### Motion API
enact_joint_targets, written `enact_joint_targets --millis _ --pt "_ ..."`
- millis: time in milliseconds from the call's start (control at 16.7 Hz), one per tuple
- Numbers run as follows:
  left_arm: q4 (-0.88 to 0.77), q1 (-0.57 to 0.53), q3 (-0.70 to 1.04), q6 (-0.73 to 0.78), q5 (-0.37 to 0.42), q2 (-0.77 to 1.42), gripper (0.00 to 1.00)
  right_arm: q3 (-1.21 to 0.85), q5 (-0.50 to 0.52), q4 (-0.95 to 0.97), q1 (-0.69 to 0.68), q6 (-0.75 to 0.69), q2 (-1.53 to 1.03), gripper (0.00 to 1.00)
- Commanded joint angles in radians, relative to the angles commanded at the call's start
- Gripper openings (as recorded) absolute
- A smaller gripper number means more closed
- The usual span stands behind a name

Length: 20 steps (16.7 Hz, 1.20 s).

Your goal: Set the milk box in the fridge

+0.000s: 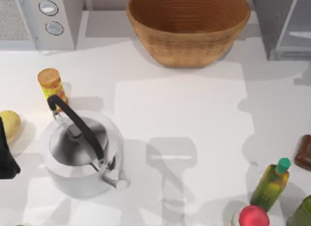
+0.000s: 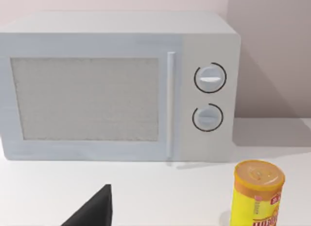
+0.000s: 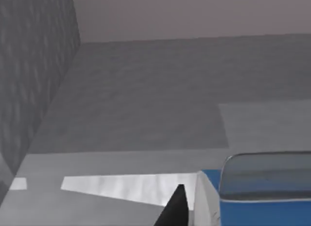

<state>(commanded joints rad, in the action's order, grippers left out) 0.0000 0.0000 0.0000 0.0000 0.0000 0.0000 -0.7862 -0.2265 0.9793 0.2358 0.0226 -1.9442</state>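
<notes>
Right up close to the right wrist camera is the milk box (image 3: 257,206), with the right gripper (image 3: 177,210) just beside it. All around them are the dark grey walls of the fridge (image 3: 34,65). So I think the box is already inside the fridge, or right at its mouth, and the job is close to done. I cannot tell if the right gripper is pinching the box or is spread apart from it. What shows of the box is a bright blue side, a white edge next to the blue, and a dull grey-blue top with a pale round rim. The word on it is hidden. It looks straight up, not tipped, which is good for standing it down.

Now the top view, from left to right. At the middle left edge sits the left arm (image 1: 7,158), parked out of the way beside a yellow lump (image 1: 9,123). Its left gripper (image 2: 97,211) faces the white microwave (image 1: 48,19) in the upper left, and I cannot tell if it is spread or pressed together. Near it stands the yellow canister (image 1: 51,85), touching nothing. Just below that is the shiny kettle (image 1: 80,155) with its black handle up. At the top middle is 1 big brown basket (image 1: 189,26). In the upper right corner is the fridge, with its pale glassy panel. At the lower right stand a green bottle (image 1: 272,184) and a red-topped thing (image 1: 253,216), well apart from the fridge, so they should not get bumped
</notes>
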Motion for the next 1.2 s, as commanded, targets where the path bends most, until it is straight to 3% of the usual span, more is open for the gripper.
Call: enact_joint_targets --millis 480,840,1200 --pt "0.000 0.000 0.000 0.000 0.000 0.000 1.00 -0.190 -0.029 0.220 0.043 -0.007 -0.229 0.00" --pt "0.000 0.000 0.000 0.000 0.000 0.000 1.00 -0.199 -0.027 0.204 0.036 -0.005 -0.239 0.00" --pt "0.000 0.000 0.000 0.000 0.000 0.000 1.00 -0.439 -0.010 0.075 0.014 -0.006 -0.343 0.00"
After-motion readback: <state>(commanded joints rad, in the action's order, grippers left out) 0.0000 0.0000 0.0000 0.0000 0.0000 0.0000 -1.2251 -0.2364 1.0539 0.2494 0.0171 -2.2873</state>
